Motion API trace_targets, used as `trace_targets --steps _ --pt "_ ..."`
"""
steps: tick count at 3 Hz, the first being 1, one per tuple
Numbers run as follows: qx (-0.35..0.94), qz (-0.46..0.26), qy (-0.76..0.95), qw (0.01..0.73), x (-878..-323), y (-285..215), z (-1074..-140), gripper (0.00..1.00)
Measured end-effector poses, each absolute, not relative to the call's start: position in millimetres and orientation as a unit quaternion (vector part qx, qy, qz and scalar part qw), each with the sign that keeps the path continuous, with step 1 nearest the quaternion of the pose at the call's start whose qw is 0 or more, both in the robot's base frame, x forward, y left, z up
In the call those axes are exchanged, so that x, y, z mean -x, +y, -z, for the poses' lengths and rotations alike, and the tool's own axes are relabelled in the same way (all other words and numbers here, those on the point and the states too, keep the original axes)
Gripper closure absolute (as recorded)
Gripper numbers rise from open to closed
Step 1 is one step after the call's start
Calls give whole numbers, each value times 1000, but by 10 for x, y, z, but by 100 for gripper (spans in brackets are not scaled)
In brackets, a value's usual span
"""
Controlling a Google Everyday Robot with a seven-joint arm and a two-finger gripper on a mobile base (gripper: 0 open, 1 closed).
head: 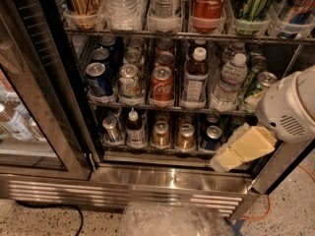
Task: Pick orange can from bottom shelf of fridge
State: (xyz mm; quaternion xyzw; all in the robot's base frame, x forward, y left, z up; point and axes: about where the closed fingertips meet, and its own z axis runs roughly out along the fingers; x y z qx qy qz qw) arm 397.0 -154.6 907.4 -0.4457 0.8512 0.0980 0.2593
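The fridge [172, 181] stands open, its glass door [29, 107] swung to the left. The bottom shelf [162, 149] holds a row: a silver can, a small bottle [134, 128], two coppery orange-brown cans, then a dark blue can [212, 137]. The orange can [185, 135] stands in the middle, with a similar can [160, 133] to its left. My gripper [221, 162], cream-coloured under a white arm housing [290, 107], hangs at the shelf's right end, right of and slightly below the blue can. It touches nothing and hides the shelf's far right.
The rack above holds a blue can, silver and red cans, and water bottles [227, 85]. The top rack carries tall bottles and a Coca-Cola can [209, 4]. A crumpled clear plastic bag [172, 220] lies on the floor in front. An orange cable [261, 215] runs at right.
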Motion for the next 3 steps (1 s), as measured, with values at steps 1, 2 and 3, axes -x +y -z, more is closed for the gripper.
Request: trace_targets --steps 1,2,3 --pt "446 -98 851 259 -3972 -1545 -9074 0" --pt "429 -110 857 263 -4001 -1490 -8932 0" --pt "375 -139 876 271 -3953 -1258 -8609 0"
